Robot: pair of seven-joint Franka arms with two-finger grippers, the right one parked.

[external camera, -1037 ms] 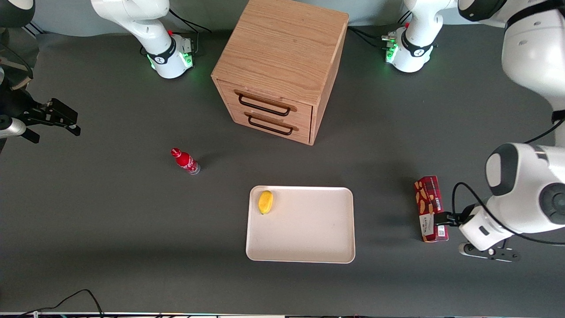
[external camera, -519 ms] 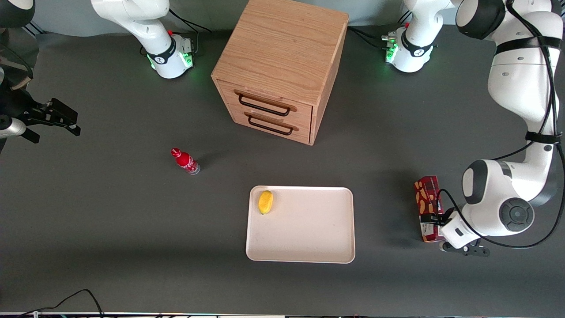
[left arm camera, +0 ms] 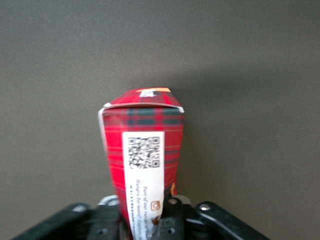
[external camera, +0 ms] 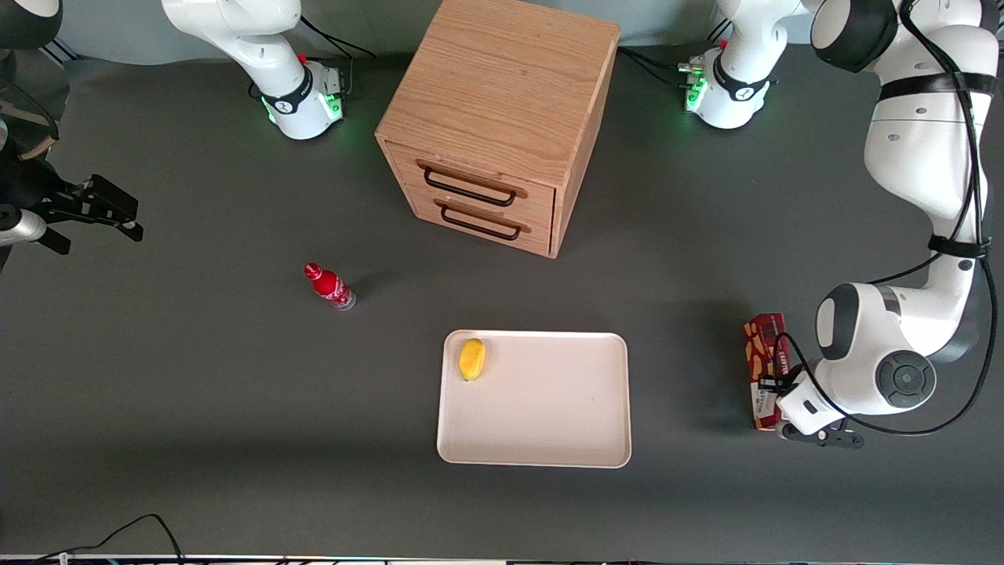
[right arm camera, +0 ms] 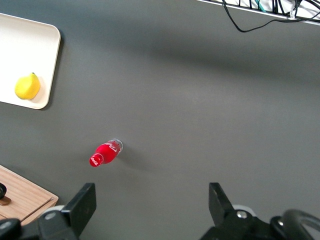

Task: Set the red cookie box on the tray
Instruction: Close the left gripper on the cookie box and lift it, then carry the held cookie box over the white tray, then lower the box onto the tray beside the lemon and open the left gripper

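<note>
Nearest the front camera: tray (external camera: 549, 439) lies flat on the dark table (external camera: 235, 408), about mid-width, close to the table's front edge. One yellow lemon (external camera: 471, 359) sits on it, in the tray corner nearest the small bottle; rest of the tray surface is bare.

Red cookie box (external camera: 762, 369) is toward the working arm's end of the table, well apart from the tray and not on it. It lies with its long axis running front-to-back. Left gripper (external camera: 776, 386) is at the box's nearer half, with the wrist body covering part of it. In the wrist view the box (left arm camera: 143, 150) sits between the gripper's fingers (left arm camera: 172, 210), which are pinched on it; the plaid end flap and a white QR label patch face the camera.

Farther back: small red bottle (external camera: 329, 286) stands on the table, toward the parked arm's end, apart from the tray.

Farthest: wooden drawer cabinet (external camera: 502, 118) mid-table near the back edge, turned at an angle, two drawers with dark handles (external camera: 469, 188), both closed.
</note>
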